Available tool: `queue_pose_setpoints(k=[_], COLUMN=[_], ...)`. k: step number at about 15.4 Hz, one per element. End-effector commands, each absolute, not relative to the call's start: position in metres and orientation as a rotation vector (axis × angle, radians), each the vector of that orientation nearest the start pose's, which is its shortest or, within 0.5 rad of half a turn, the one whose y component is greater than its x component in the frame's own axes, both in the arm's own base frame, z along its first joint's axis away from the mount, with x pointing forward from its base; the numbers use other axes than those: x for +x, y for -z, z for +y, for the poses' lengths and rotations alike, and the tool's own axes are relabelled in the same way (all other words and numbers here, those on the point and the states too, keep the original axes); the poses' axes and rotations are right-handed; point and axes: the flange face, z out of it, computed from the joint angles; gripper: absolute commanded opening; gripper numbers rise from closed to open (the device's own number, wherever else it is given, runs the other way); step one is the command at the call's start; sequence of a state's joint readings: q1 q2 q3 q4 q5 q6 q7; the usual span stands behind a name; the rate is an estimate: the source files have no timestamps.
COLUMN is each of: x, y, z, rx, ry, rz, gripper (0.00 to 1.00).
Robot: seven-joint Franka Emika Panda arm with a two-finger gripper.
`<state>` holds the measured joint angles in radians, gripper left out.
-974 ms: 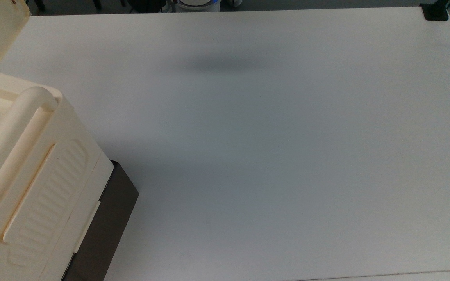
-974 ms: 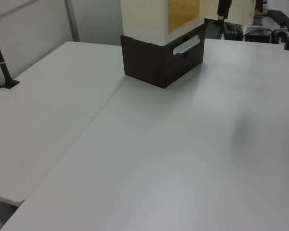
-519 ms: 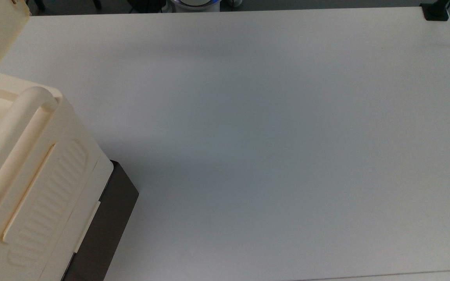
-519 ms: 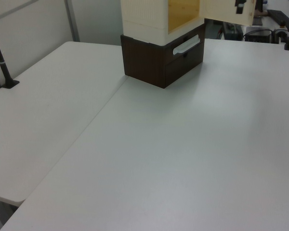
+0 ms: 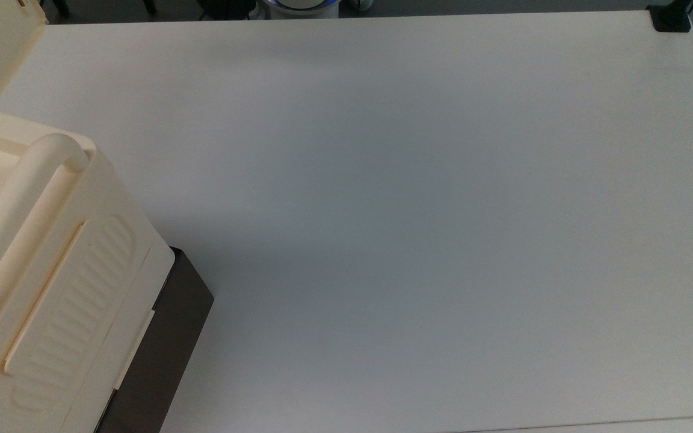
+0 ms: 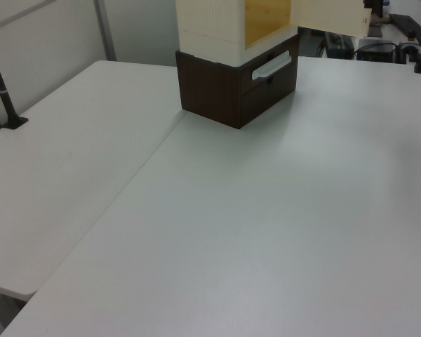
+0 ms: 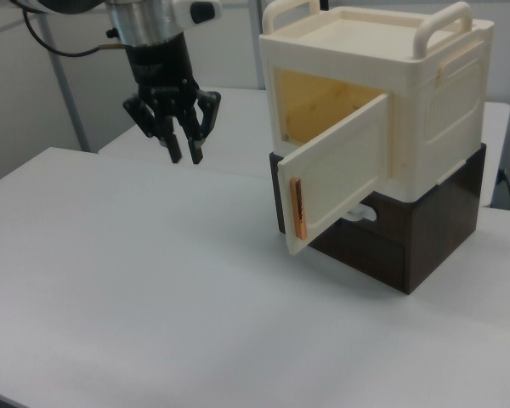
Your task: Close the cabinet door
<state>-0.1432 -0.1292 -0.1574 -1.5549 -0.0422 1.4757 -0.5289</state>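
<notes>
Further right at the left view's top edge: the dark gripper part that sat against the cabinet door. In the right view my gripper hangs clear, fingers slightly parted, holding nothing. Door on the cabinet stands ajar; closing push not yet made.

No readable text in any view

The cabinet bears no label, brand or number; its door and the table are likewise unmarked
</notes>
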Motion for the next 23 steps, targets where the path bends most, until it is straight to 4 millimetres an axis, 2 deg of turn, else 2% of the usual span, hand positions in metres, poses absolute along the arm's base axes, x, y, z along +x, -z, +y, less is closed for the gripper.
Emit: queue_pose_setpoints(k=[1,3,7,11,14,16,20,23], x=[0.454,0.443,0.416,0.419,0.432,0.445,0.455,0.469], y=[-0.691,-0.690,-0.689,-0.684,-0.670,-0.659,-0.652,-0.644], z=[-0.192,-0.220,-0.277,-0.310,-0.334,-0.343,-0.355,-0.349], rx=[-3.188,-3.189,-3.185,-3.231,-3.281,-3.292,-3.249,-3.208], ry=[-0.014,-0.009,0.022,0.141,0.212,0.251,0.416,0.479], rz=[-0.288,-0.222,-0.237,-0.163,-0.130,-0.111,-0.066,-0.067], gripper=[0.00,0.00,0.00,0.00,0.00,0.00,0.00,0.00])
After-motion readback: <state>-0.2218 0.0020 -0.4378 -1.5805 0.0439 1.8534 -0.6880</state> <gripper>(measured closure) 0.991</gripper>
